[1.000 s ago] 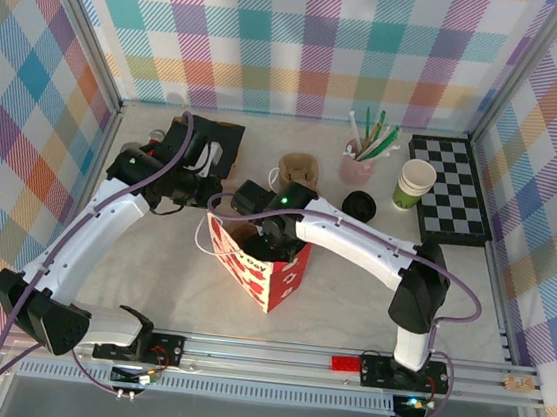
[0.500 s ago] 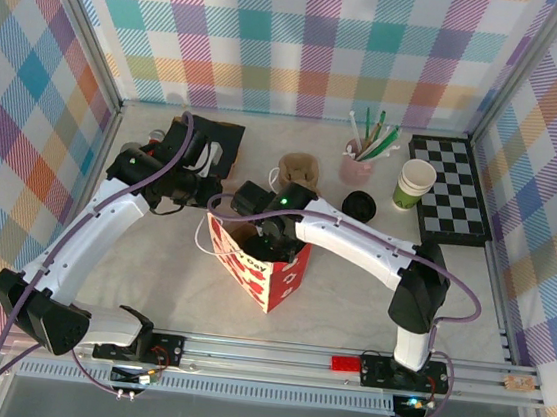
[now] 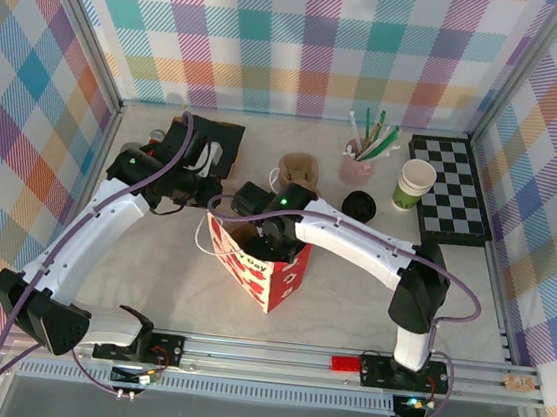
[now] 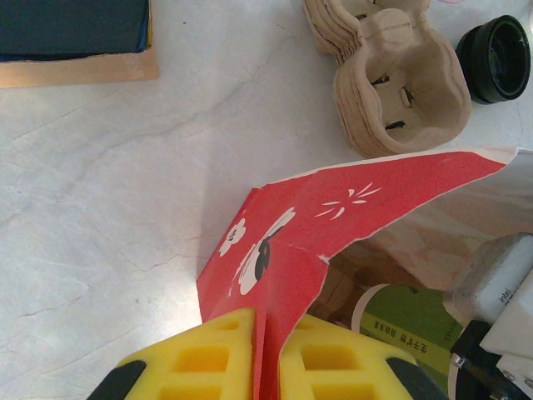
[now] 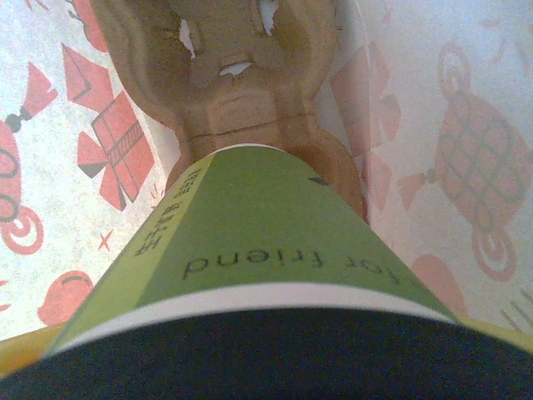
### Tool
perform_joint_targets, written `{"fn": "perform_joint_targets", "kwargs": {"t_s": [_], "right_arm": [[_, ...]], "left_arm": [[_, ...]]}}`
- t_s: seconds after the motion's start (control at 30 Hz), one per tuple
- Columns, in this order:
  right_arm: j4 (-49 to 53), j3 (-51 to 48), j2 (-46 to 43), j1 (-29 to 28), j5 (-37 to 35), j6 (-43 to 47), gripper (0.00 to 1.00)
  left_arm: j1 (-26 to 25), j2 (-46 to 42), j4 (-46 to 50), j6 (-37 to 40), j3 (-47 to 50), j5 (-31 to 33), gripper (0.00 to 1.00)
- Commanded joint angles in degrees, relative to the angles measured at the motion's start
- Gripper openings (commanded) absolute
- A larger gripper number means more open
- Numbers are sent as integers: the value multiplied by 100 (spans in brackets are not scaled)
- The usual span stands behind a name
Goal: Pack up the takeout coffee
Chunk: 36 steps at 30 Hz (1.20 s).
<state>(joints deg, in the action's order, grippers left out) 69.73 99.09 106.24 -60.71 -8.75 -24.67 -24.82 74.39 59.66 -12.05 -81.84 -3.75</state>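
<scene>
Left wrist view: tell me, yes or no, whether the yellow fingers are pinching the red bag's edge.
Yes, the left gripper has its yellow fingers shut on the red bag's folded edge.

Brightly, evenly lit from above; soft shadows on the table [image 3: 348, 307]. Blurred along the near lid edge of the takeout coffee [image 5: 250, 275].

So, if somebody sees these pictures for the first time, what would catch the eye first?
First comes the red paper gift bag in the middle of the table, its rim pinched by the left claw. Next is the right claw, which is inside the bag holding a green-banded paper cup with a black lid just above a brown pulp cup carrier.
</scene>
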Motion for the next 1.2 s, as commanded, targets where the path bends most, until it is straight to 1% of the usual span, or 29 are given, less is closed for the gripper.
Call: {"fn": "perform_joint_targets", "kwargs": {"t_s": [0.0, 1.17], "right_arm": [[170, -14, 38, 36, -100, -56, 42], [400, 23, 56, 41, -171, -115, 42]], "left_arm": [[74, -118, 19, -16, -39, 69, 14], [74, -109, 58, 10, -148, 174, 14]]}}
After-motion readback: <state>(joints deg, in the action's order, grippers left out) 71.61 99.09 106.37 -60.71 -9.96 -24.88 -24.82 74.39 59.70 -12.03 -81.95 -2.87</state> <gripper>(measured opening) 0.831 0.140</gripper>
